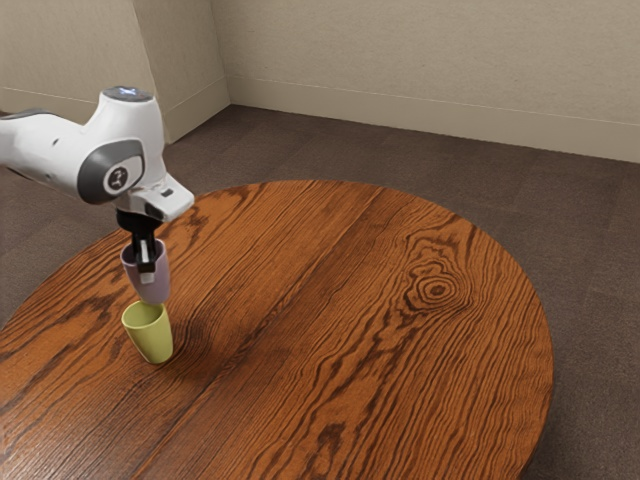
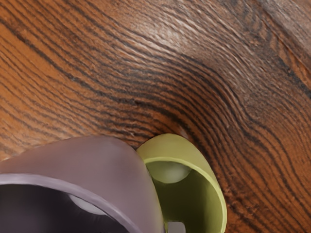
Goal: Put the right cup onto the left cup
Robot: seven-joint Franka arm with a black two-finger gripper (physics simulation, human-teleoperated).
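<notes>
The worktop (image 1: 400,370) is coloured orange-brown and streaked with dark, wavy grain. The lilac cup (image 1: 155,290) and yellow-green cup (image 1: 154,342) are plainly tinted. The arm (image 1: 130,130) is coloured white and grey, the pincer (image 1: 147,268) black, the wall (image 1: 400,60) beige, the carpet (image 1: 590,250) dark brown.

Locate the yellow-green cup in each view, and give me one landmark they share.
Exterior view: the yellow-green cup stands on the table toward the exterior view's left, just below the raised purple cup.
Wrist view: it is beside the much larger-looking purple cup, which hides part of it; part of its inside shows.
Shared landmark: the purple cup.
</notes>
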